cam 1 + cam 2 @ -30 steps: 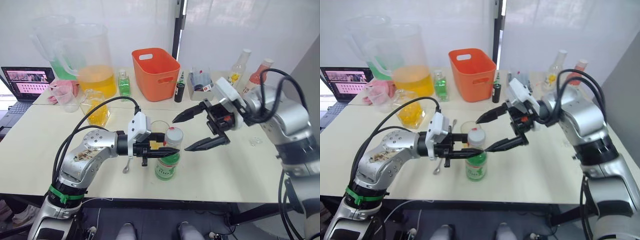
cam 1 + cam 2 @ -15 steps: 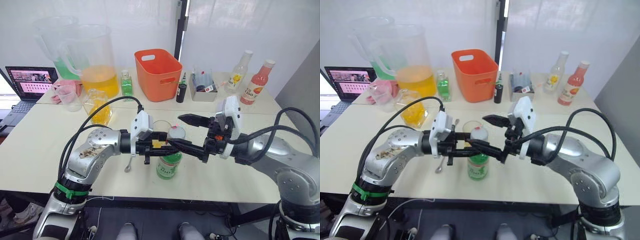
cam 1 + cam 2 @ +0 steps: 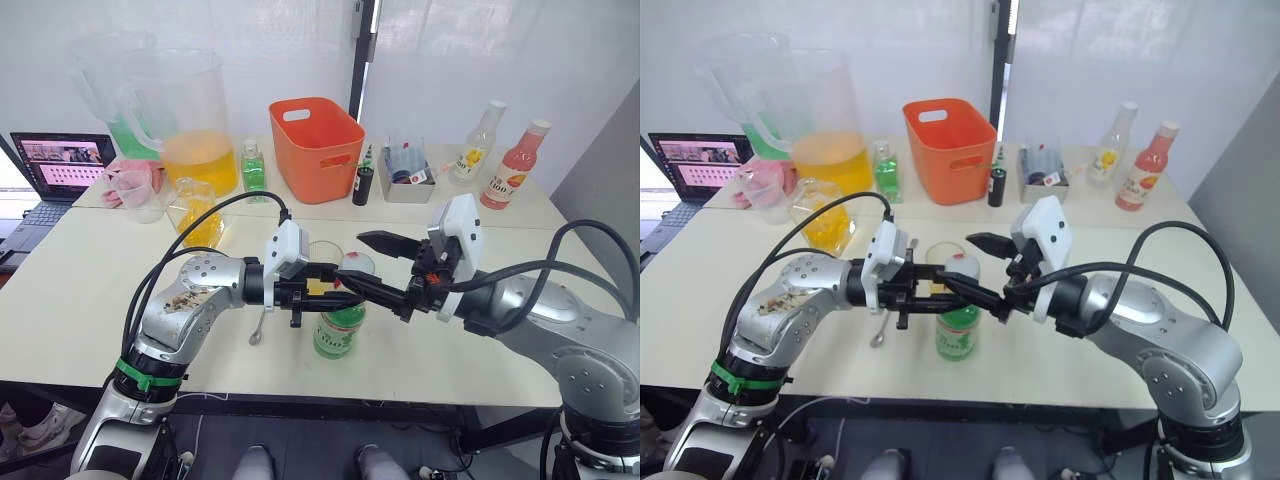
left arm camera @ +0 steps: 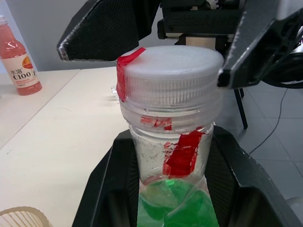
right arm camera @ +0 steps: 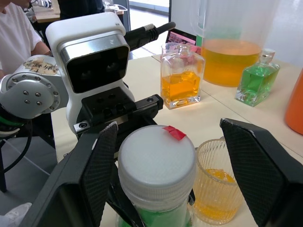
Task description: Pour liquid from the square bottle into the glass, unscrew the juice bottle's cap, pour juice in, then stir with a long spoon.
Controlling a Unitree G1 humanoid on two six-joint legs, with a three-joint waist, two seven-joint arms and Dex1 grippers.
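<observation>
Cream counter point(image 3: 60, 300) spans the frame. Standing on it: green juice bottle point(image 3: 338, 330) at centre, ribbed glass point(image 3: 322, 256) just behind, long spoon point(image 3: 256, 330) to its left. Upper frame: orange basket point(image 3: 314, 147), two pitchers point(image 3: 190, 120), square bottle point(image 3: 197, 212), laptop point(image 3: 55, 170) at far left.

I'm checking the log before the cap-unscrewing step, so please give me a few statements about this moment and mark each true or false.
1. The left gripper holds the green juice bottle with the white cap by its neck. True.
2. The right gripper has its jaws clamped shut on the cap. False: the jaws are spread, one on each side of the cap.
3. The ribbed clear glass already holds orange liquid. True.
4. The orange plastic basket stands between the two grippers. False: it stands farther back on the white table.
5. The juice bottle lies tipped over. False: it stands upright.
</observation>
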